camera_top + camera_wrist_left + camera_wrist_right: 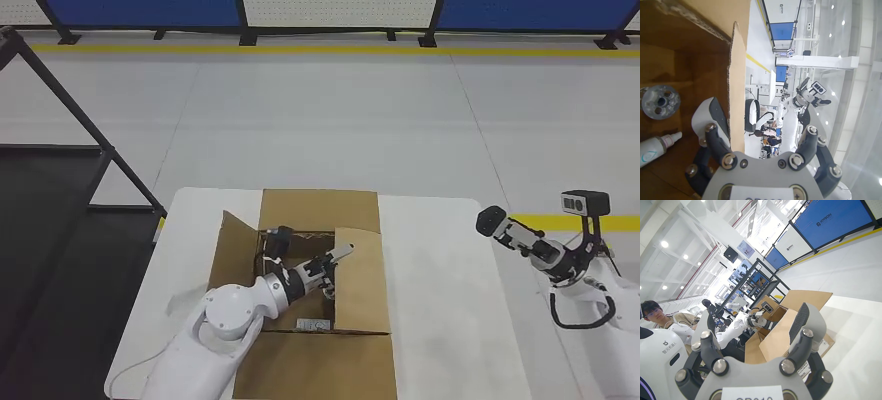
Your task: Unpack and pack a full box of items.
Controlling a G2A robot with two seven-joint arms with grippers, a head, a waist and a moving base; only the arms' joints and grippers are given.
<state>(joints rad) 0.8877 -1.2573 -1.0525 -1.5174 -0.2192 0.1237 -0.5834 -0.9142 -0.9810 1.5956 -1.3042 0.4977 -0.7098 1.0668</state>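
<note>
Cardboard takes up the middle of the table [440, 300]: the box [320, 210] stands open with its flaps spread, and the left arm lies across its near side. On the box floor are a white bottle [653, 148] and, near it but apart, a clear disc [659, 102] bored with holes. Nothing touches either one. To their right sits the left gripper [335, 258], spread wide and holding nothing. It straddles the box's right flap [737, 75]. One finger is inside the box, close beside the cardboard, and the other is outside, with the flap's raw edge running between them.

That is where I judge the risk lies. If the jaws close here, they pinch the flap and not an item. Any lift or pull would then drag or tip the box, and could crease or tear the corrugated edge. If the aim is the bottle, the inner finger has to come away from the wall first. A careless sideways sweep may set the bottle rolling or shove the disc into a corner. The flap could also fold inward and cover the goods.

Further right, past bare table, the right gripper [490, 220] hangs beyond the table's edge, also wide and empty. It is well apart from the box, so it cannot steady the box should it slide.
</note>
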